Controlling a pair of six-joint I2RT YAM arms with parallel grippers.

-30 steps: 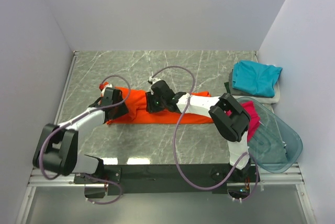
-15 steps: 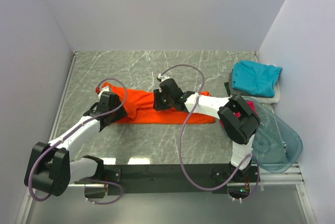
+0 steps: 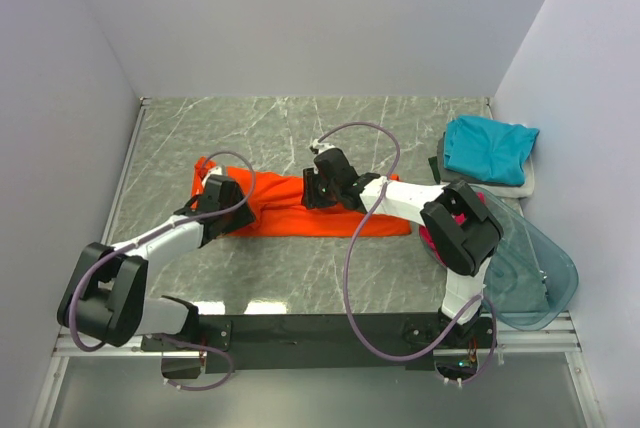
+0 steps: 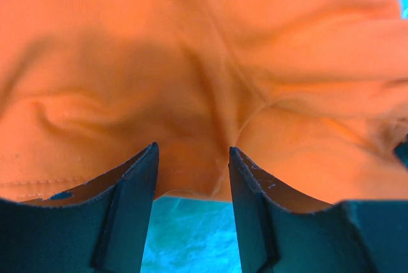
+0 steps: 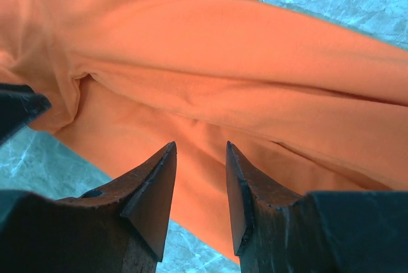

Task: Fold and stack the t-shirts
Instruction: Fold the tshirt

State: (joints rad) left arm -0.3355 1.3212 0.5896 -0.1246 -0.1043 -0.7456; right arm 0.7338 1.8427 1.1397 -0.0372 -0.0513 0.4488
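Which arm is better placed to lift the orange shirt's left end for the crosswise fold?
Left, I'd judge. The left pincer sits at the left end of the orange t-shirt, with the hem between its open jaws. The right pincer is at mid-shirt, near the far edge.

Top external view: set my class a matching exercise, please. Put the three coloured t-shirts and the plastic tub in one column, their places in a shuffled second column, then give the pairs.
1. bright orange cloth t-shirt
2. teal folded cloth t-shirt
3. magenta-pink cloth t-shirt
4. clear bluish plastic tub

A. near right corner of the grey marbled table
B. far right, on a pale whitish cloth
C. stretched lengthwise mid-table
D. partly hidden behind the right arm, at the tub's left side

Pairs: 1-C, 2-B, 3-D, 4-A
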